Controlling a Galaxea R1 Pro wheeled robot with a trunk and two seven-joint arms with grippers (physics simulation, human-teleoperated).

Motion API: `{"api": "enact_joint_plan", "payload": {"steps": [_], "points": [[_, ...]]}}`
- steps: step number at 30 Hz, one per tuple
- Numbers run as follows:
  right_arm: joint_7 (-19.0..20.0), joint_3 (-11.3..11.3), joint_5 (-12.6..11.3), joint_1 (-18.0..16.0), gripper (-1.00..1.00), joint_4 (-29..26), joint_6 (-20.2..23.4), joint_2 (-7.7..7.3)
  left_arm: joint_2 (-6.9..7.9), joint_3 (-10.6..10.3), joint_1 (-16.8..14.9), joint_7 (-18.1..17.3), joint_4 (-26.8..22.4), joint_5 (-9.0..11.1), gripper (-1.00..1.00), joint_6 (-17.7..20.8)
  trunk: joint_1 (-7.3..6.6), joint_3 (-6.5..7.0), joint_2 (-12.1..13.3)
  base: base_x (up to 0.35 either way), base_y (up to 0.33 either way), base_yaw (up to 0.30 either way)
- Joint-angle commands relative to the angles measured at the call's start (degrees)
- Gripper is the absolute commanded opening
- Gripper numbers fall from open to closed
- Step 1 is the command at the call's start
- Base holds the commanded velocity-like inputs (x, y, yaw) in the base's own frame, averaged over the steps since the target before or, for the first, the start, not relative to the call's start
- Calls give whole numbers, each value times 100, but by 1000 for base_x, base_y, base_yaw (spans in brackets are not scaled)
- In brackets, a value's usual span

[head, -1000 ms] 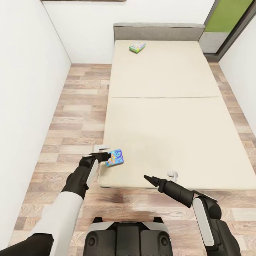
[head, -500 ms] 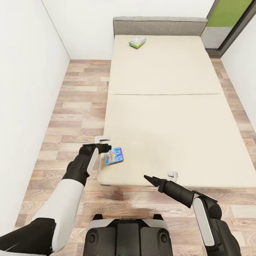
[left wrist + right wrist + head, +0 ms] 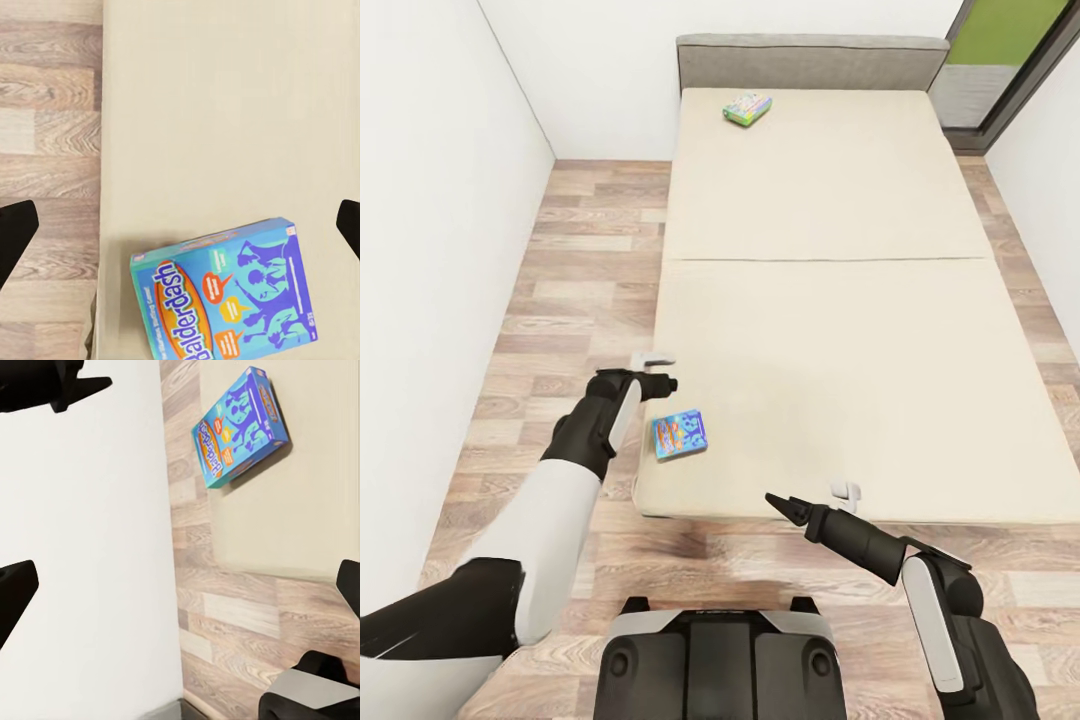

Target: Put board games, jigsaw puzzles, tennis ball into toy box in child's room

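Note:
A blue board game (image 3: pixel 680 436) lies flat near the bed's (image 3: pixel 830 330) front left corner; the left wrist view shows it as a "Balderdash" box (image 3: pixel 225 300). My left gripper (image 3: pixel 658 372) hovers open just beyond it, over the bed's left edge, touching nothing. A second, white-green board game (image 3: pixel 746 108) rests by the headboard. My right gripper (image 3: pixel 810 497) stands open and empty above the bed's front edge, with the blue box (image 3: pixel 240 424) ahead of it. The table, toy box, jigsaw puzzles and tennis ball are out of view.
A white wall (image 3: pixel 430 250) runs along the left, with a strip of wooden floor (image 3: pixel 580 290) between it and the bed. A grey headboard (image 3: pixel 810 62) closes the far end. A dark-framed doorway with green (image 3: pixel 1010 40) is at far right. My base (image 3: pixel 720 660) sits below.
The left gripper has drawn away from the blue box, toward the far end of the bed. The box now lies apart from it, slightly turned. The view has shifted a little.

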Motion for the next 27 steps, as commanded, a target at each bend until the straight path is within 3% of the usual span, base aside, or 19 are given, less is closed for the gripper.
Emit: {"api": "enact_joint_plan", "payload": {"steps": [1, 9, 17, 27], "points": [[22, -14, -4, -3, 100, -1, 31, 0, -6, 16, -63, 14, 88, 8, 100, 18, 3, -7, -8, 0, 0, 0], [46, -38, -34, -3, 100, -46, 89, -28, -6, 16, -412, 43, 576, 16, 100, -85, 3, -9, -8, 0, 0, 0], [48, -64, -81, -11, 100, -60, 262, -32, -6, 18, -471, 439, 716, 20, 100, -133, 3, -22, -8, 0, 0, 0], [25, -69, -79, -81, 100, -94, 573, -29, -6, 19, -476, 577, 1253, 26, 100, -648, 3, -91, -8, 0, 0, 35]]}}
